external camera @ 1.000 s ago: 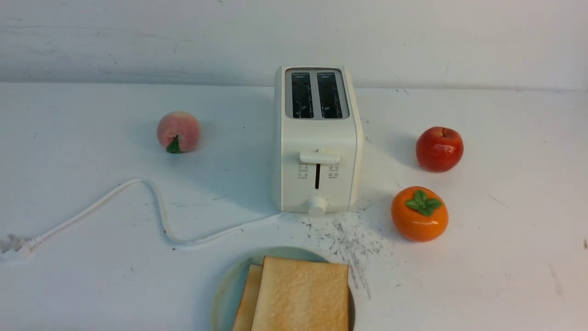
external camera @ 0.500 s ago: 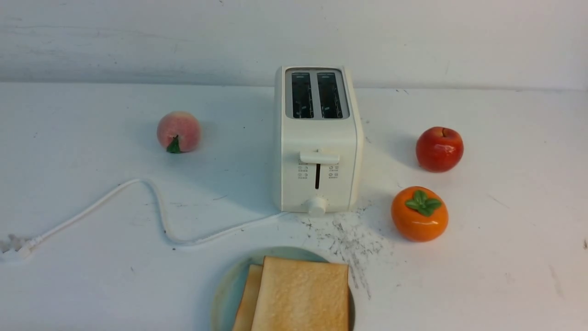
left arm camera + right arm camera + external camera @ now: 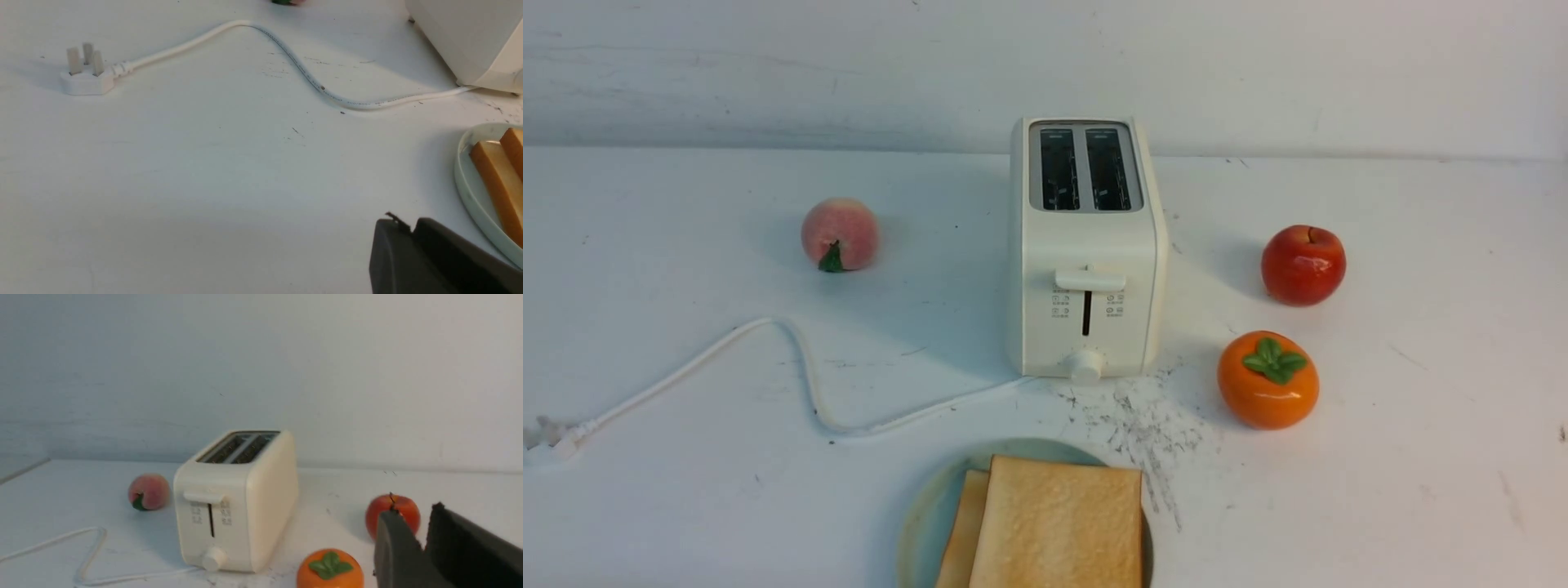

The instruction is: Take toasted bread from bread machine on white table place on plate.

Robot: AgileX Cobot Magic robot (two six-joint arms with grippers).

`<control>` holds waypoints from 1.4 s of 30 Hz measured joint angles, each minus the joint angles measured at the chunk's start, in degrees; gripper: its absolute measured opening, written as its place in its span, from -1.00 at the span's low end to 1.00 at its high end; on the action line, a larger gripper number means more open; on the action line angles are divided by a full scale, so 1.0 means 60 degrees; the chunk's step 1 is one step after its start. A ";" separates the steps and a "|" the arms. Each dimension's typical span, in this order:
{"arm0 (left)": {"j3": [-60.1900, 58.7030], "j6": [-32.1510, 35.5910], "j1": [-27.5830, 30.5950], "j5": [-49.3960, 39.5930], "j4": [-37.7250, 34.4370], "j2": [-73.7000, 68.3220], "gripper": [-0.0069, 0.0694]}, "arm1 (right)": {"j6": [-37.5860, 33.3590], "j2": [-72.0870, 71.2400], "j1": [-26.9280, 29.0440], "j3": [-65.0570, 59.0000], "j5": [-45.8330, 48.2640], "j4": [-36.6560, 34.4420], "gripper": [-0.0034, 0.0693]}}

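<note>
The bread machine (image 3: 1086, 245) stands mid-table on the white table (image 3: 686, 490), both slots dark and holding nothing. Two slices of toasted bread lie on the plate (image 3: 931, 514) at the near edge: one flat on top (image 3: 1058, 531), the other (image 3: 964, 531) sticking out from under its left side. Neither arm shows in the front view. My left gripper (image 3: 408, 224) hovers low beside the plate (image 3: 463, 179), its fingers together and gripping nothing. My right gripper (image 3: 412, 512) sits right of the bread machine (image 3: 233, 498), its fingers slightly apart with nothing between them.
A peach (image 3: 840, 233) sits left of the bread machine. An apple (image 3: 1303, 265) and an orange persimmon (image 3: 1267, 380) sit to its right. The white cord (image 3: 800, 359) snakes left to a plug (image 3: 86, 75). Dark scuffs (image 3: 1143, 425) mark the table.
</note>
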State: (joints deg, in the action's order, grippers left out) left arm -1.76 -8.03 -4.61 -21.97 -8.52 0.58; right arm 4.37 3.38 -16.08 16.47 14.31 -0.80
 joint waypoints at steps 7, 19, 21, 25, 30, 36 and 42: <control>0.0000 0.0000 0.0000 0.0000 0.0000 0.0000 -0.67 | -0.0045 -0.0072 0.2047 -0.2367 0.0095 0.0423 -0.52; 0.0000 0.0000 0.0000 -0.0041 -0.0009 0.0000 -0.63 | -0.0044 -0.0655 0.2839 -0.2921 0.1148 0.0591 -0.48; 0.0000 0.0000 0.0000 -0.0043 -0.0009 0.0000 -0.63 | -0.0044 -0.0655 0.2717 -0.2921 0.1156 0.0579 -0.48; 0.0000 0.0000 0.0000 -0.0043 -0.0009 0.0000 -0.62 | -0.0044 -0.0655 0.2675 -0.2921 0.1158 0.0567 -0.46; 0.0000 0.0000 0.0000 -0.0043 -0.0009 0.0000 -0.62 | -0.0044 -0.0655 0.2640 -0.2914 0.1177 0.0567 -0.44; 0.0000 0.0000 0.0000 -0.0043 -0.0009 0.0000 -0.61 | -0.0044 -0.0655 0.2640 -0.2914 0.1184 0.0560 -0.42; 0.0000 0.0000 0.0000 -0.0043 -0.0009 0.0000 -0.59 | -0.0044 -0.0655 0.2640 -0.2914 0.1184 0.0560 -0.40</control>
State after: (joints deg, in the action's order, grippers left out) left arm -1.76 -8.03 -4.61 -22.23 -8.58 0.58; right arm 4.11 -0.55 -0.24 -1.01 21.41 2.56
